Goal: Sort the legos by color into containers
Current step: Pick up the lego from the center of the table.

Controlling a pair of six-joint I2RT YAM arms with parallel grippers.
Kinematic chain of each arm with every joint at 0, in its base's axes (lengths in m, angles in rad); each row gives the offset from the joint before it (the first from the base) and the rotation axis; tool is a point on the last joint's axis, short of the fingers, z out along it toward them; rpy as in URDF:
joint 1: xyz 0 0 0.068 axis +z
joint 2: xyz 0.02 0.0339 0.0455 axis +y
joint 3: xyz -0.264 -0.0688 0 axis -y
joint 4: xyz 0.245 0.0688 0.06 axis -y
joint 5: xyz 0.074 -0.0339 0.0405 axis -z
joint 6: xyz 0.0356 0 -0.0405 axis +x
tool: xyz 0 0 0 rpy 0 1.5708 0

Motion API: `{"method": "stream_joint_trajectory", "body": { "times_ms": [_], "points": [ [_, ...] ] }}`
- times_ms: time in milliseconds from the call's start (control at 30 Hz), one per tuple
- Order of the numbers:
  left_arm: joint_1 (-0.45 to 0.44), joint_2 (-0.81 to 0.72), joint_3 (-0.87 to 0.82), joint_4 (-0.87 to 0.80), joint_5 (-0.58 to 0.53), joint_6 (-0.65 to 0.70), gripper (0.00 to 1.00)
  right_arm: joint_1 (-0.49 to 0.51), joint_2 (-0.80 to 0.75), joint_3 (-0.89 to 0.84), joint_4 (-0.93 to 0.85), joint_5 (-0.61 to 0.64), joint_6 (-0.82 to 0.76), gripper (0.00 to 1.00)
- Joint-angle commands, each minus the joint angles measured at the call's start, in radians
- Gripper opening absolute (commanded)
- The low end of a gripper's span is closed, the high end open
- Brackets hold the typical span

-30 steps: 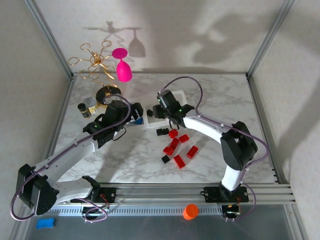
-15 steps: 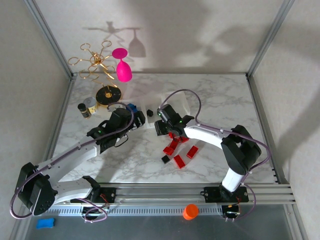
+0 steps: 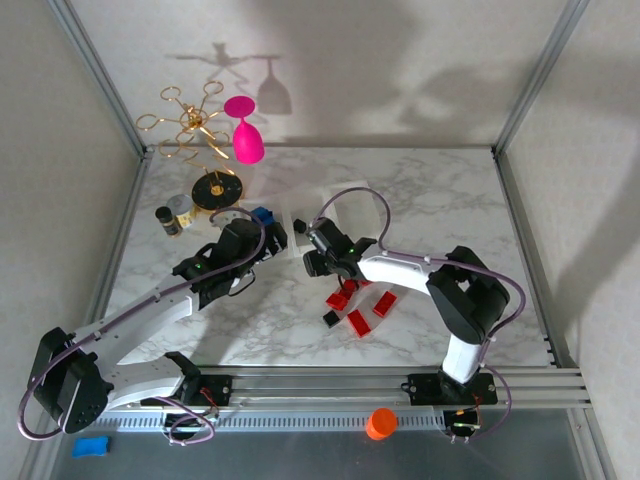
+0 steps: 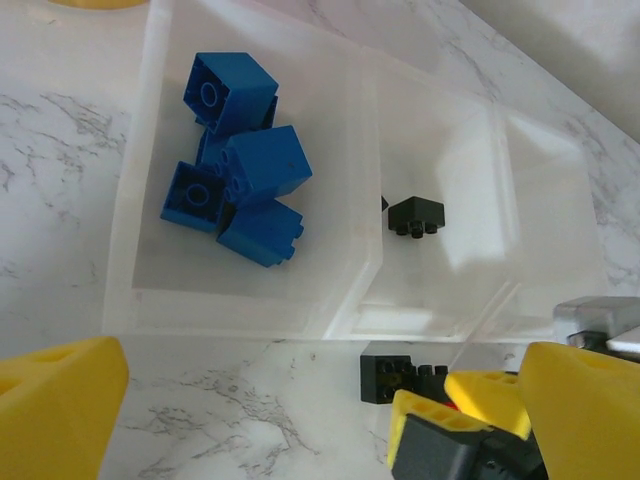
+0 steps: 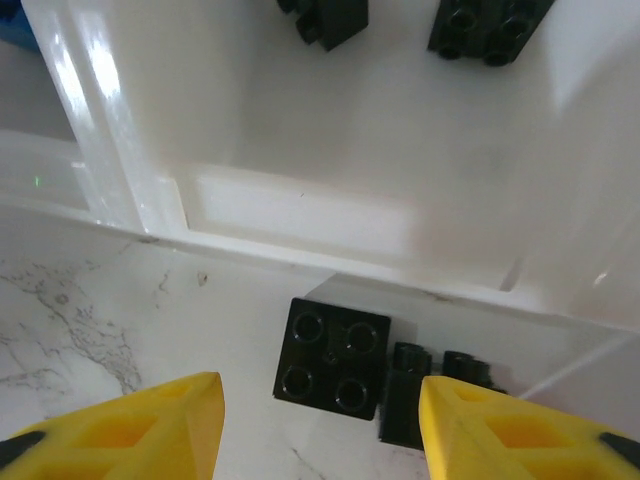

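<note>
The marble top [image 3: 450, 200] carries the containers [image 4: 350, 310], three translucent square compartments joined in a row as one low tray.

The left gripper [image 4: 320, 400] hangs above the tray's near wall. Its yellow fingers [image 4: 55, 410] are spread as wide as they go, with nothing between them. The right gripper [image 5: 320, 420] sits low on the marble just outside the same wall, in front of the middle compartment. Its fingers [image 5: 150, 420] are parted and grip nothing.

Most of the blue legos [image 4: 240, 160] lie heaped together in the end compartment nearest the left gripper. The red legos [image 3: 358, 322] lie scattered on the marble on the near side of the tray, apart from it, with one small black lego [image 3: 329, 319] among them.

Two black legos [image 5: 333, 357] rest on the marble right against the tray's near wall, touching each other. They lie just ahead of the right gripper's spread fingertips. Inside the middle compartment, the right wrist view shows two more black bricks [image 5: 490, 25] beyond that wall.
</note>
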Motion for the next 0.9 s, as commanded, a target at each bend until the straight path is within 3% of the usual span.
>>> {"method": "stream_joint_trajectory", "body": {
  "times_ms": [0, 367, 733, 867],
  "points": [
    [-0.007, -0.025, -0.015, -0.02, -0.048, -0.017, 1.0, 0.018, 0.03, 0.024, 0.013, 0.015, 0.012, 0.54],
    [-0.006, -0.033, -0.017, -0.032, -0.059, -0.017, 1.0, 0.014, 0.034, 0.037, -0.052, 0.17, 0.034, 0.55],
    [-0.007, -0.026, -0.007, -0.036, -0.051, -0.013, 1.0, -0.023, 0.048, 0.037, -0.074, 0.152, 0.07, 0.44],
    [-0.006, -0.028, -0.009, -0.04, -0.051, -0.014, 1.0, -0.028, 0.054, 0.037, -0.077, 0.145, 0.073, 0.46]
  ]
}}
